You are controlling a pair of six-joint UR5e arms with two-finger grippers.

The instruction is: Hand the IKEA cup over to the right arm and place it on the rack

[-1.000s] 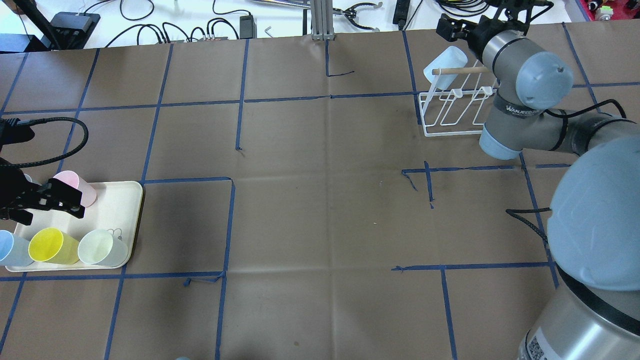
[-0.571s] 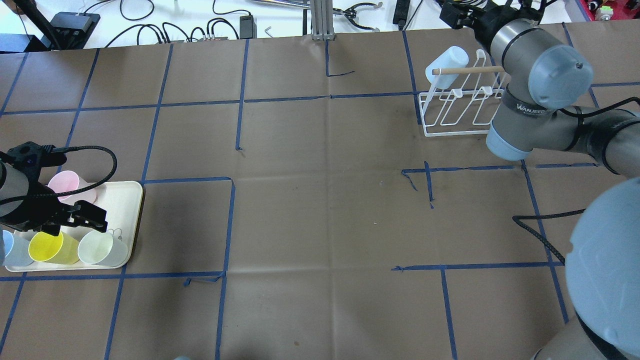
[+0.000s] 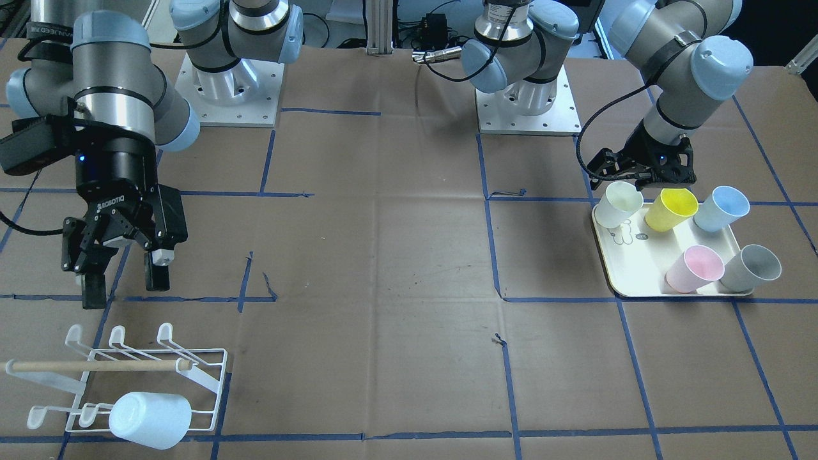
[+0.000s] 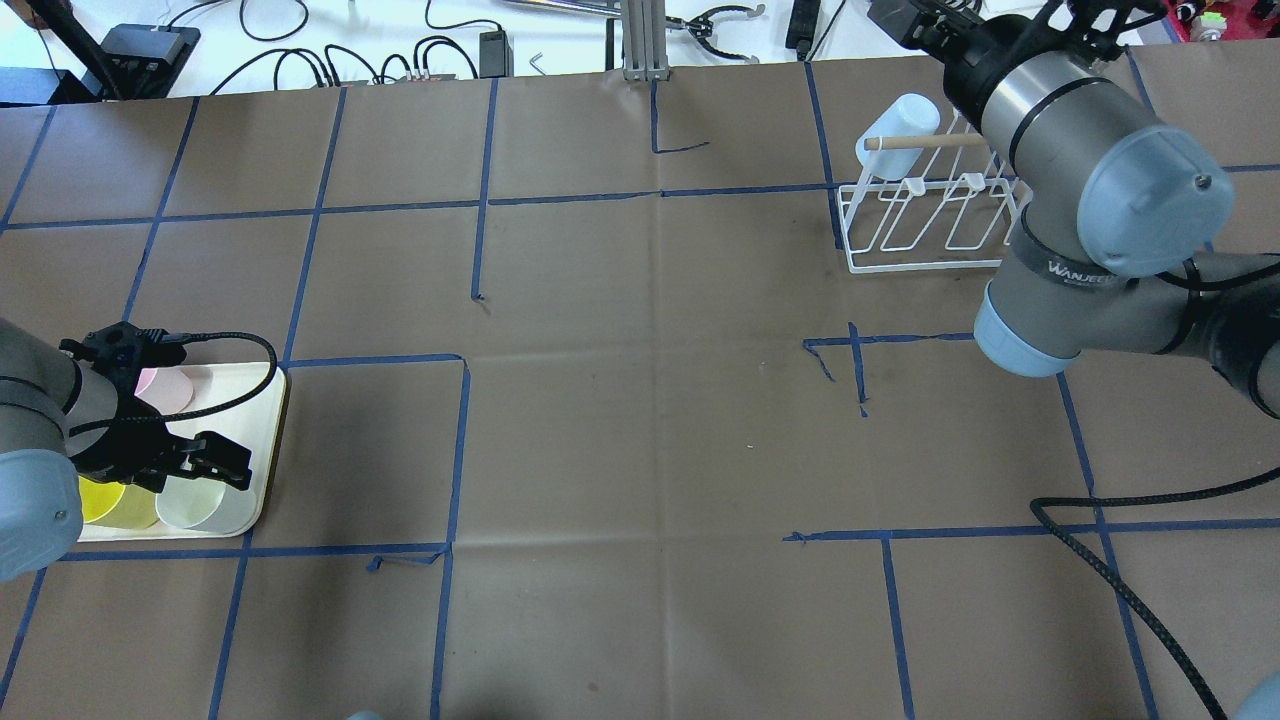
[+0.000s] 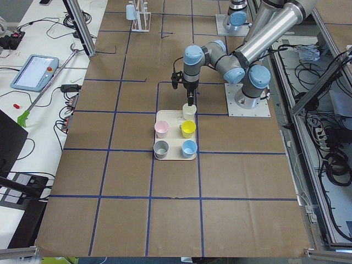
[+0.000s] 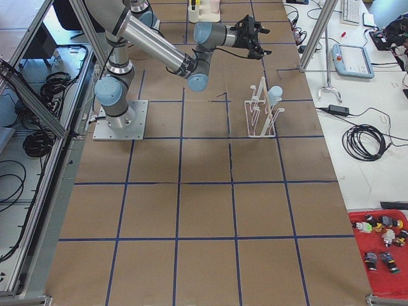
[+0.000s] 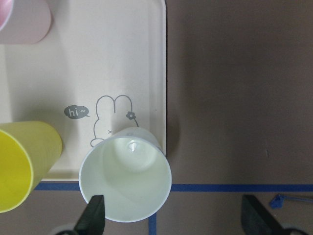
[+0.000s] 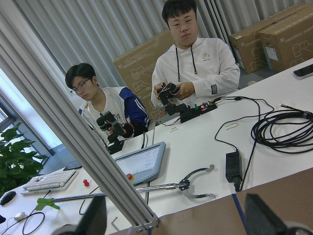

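**Front cam.** Right arm (image 3: 115,83) at view's left. Right gripper (image 3: 124,284) points mostly sideways, fingers spread wide, nothing btwn them, on robot's side of rack (image 3: 128,377) and apart from it. Hung cup (image 3: 150,418) lies on its side over a prong; dowel (image 3: 96,365) runs along rack top. Left gripper (image 3: 639,174) low over white cup (image 3: 618,203), which stands at tray (image 3: 629,262) corner nearest robot. Also on tray: yellow cup (image 3: 671,207), blue cup (image 3: 721,207), pink cup (image 3: 694,268), grey cup (image 3: 751,267).

**Overhead cam.** Left gripper (image 4: 205,465) hides part of white cup (image 4: 200,508). Rack (image 4: 925,215) far across table, hung cup (image 4: 900,120) at its end.

**Left side cam.** Left gripper (image 5: 190,100) directly above white cup (image 5: 189,110); contact can't be told.

**Right side cam.** Right gripper (image 6: 252,30) beyond rack (image 6: 260,113), not touching.

**Left wrist cam.** White cup (image 7: 126,181) upright, mouth up, not gripped. Pincer wide: one fingertip (image 7: 94,215) at its rim, other well off to the side.

**Right wrist cam.** Fingertips (image 8: 95,218) far apart, empty. Two people sit at a white bench beyond.
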